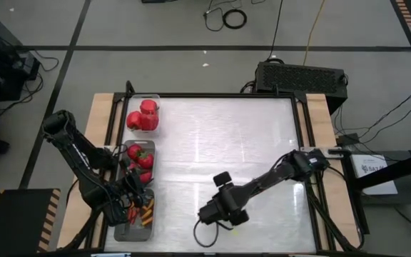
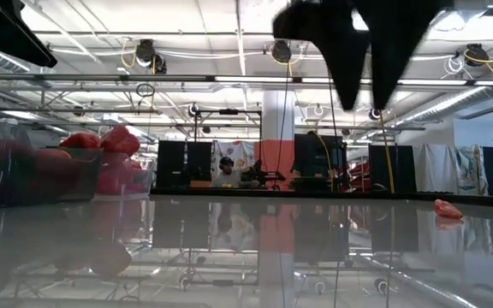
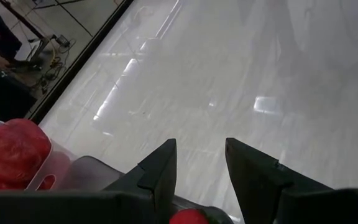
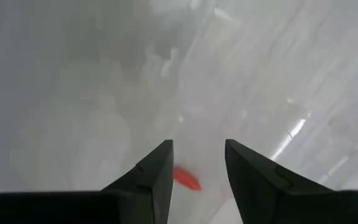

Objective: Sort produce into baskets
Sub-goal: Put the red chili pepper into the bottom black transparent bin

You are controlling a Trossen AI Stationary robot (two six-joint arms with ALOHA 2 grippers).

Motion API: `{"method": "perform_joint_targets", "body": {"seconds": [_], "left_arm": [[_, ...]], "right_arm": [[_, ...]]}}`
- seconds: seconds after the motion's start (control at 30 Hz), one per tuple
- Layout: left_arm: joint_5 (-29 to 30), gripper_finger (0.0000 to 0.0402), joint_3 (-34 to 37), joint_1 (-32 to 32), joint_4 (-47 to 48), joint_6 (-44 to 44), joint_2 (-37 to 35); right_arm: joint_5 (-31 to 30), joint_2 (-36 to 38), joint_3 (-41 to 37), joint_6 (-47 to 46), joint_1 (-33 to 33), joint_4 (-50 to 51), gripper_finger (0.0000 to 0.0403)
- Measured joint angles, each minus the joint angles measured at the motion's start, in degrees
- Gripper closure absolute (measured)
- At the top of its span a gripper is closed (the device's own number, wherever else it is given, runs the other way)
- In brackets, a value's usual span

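While my right hand [image 4: 197, 163] hovers with fingers narrowly parted and empty, the last chili [image 4: 186, 178] lies on the counter [image 1: 248, 143] directly beneath them, long axis slanting across the gap.

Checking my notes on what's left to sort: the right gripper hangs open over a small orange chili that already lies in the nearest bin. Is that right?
Not quite. The right gripper does hang open over the small orange chili, but the right wrist view shows the chili lying on the bare table, not in a bin. The bins stand along the table's left side, under the left arm, as the high view shows.
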State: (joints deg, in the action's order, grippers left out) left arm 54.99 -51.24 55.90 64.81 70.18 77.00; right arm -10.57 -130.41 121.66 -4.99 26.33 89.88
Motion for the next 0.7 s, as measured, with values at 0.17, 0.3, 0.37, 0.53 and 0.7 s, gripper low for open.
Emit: {"method": "perform_joint_targets", "body": {"seconds": [0.17,0.3,0.37,0.53,0.7], "left_arm": [[0.2,0.0256,0.0,0.0,-0.3,0.0,0.0],[0.4,0.0256,0.0,0.0,-0.4,0.0,0.0],[0.5,0.0256,0.0,0.0,-0.4,0.0,0.0],[0.6,0.0256,0.0,0.0,-0.4,0.0,0.0],[0.6,0.0256,0.0,0.0,-0.4,0.0,0.0]], "right_arm": [[0.1,5.7,-14.1,5.1,-0.4,0.1,0.0266],[0.3,9.6,-25.4,12.0,-0.9,0.3,0.0266],[0.3,10.1,-29.1,16.1,-0.9,-0.9,0.0266],[0.2,10.3,-34.0,21.2,-0.7,-5.4,0.0266],[0.0,10.3,-35.9,21.1,-0.7,-11.3,0.0266]]}}
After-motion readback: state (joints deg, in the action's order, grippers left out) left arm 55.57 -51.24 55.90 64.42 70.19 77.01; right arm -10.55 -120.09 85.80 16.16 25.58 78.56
